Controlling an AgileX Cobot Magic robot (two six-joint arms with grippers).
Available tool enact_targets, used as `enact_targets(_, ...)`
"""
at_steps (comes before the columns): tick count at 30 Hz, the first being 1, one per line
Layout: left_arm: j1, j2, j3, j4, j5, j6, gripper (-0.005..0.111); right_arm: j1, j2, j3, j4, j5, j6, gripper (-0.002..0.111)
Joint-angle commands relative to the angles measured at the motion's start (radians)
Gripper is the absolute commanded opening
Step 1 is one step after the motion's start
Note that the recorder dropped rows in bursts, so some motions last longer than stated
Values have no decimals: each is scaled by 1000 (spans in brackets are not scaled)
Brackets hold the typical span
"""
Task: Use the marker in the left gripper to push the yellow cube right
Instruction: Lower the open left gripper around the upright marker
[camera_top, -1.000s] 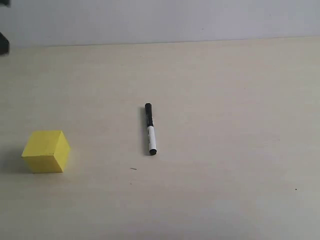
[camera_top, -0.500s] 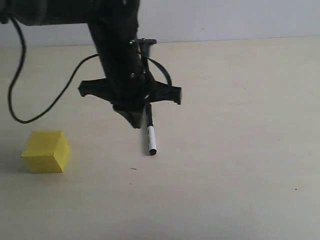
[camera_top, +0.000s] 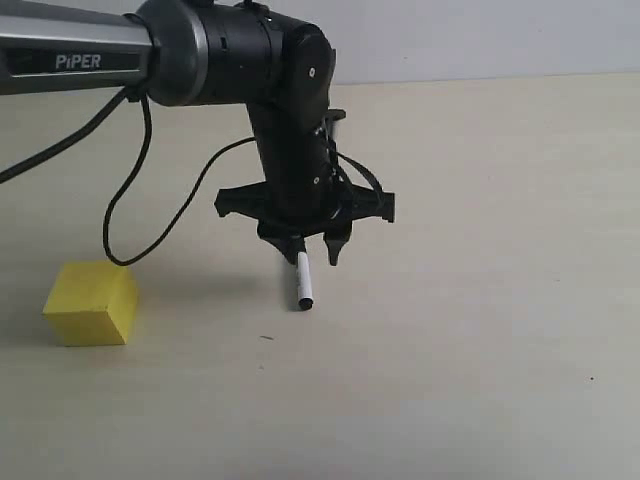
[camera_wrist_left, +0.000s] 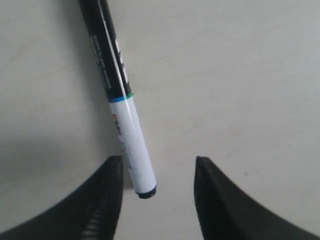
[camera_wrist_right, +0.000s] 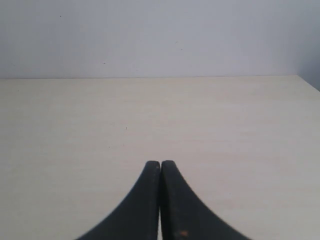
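The marker lies flat on the table, white barrel end toward the front; its black cap is hidden behind my arm. In the left wrist view the marker runs between the two black fingers, close to one of them. My left gripper hovers open just above the marker, fingers astride it, nothing gripped. The yellow cube sits at the far left, well apart from the gripper. My right gripper is shut with nothing in it and does not show in the exterior view.
A loose black cable hangs from the left arm above the table behind the cube. A pale wall stands behind the table's far edge. A small dark speck lies near the marker's front end.
The left arm came in from the upper left, swung right and lowered over the marker, its fingers now pointing down astride it. Marker and cube have not moved.
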Motion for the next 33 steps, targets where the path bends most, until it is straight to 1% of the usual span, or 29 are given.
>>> enact_targets(1, 4, 14, -4, 26, -8, -49, 46, -6, -7, 4, -3, -5, -2, 0)
enact_targets(5, 4, 36, -4, 53, -8, -114, 46, -6, -7, 4, -3, -14, -2, 0)
enact_targets(15, 4, 75, -4, 65, -24, -131, 46, -6, -7, 4, -3, -12, -2, 0)
enact_targets(27, 4, 76, -4, 65, -24, -132, 46, -6, -7, 4, -3, -12, -2, 0)
enact_targets(33, 4, 76, -4, 65, -46, -136, 46, -6, -7, 4, -3, -12, -2, 0)
